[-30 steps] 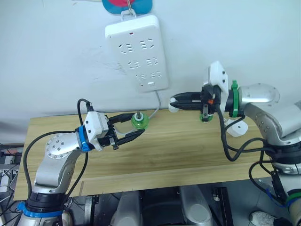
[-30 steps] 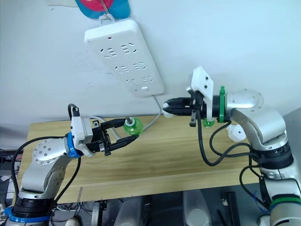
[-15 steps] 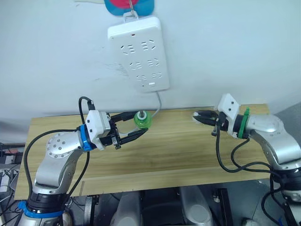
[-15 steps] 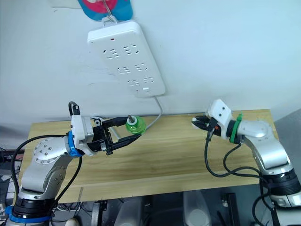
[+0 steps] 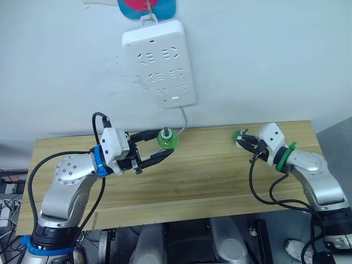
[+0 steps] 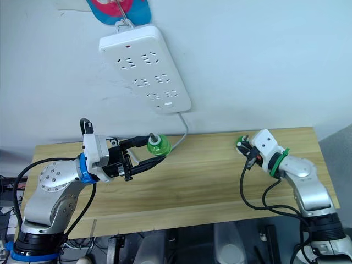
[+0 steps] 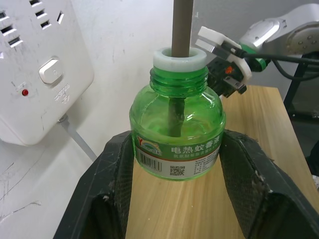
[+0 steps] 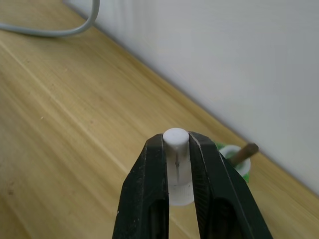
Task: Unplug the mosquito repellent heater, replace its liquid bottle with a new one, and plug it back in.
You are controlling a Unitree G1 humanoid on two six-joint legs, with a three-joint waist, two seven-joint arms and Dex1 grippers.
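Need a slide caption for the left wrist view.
Left claw grips a green liquid bottle, wick up, before the wall power strip.

A light wooden table [image 5: 209, 176] stands against a white wall. A grey cable [image 8: 55, 31] lies on its top near the back edge. Toward the right end, close to the wall, a green bottle [image 6: 241, 144] rests on the wood.
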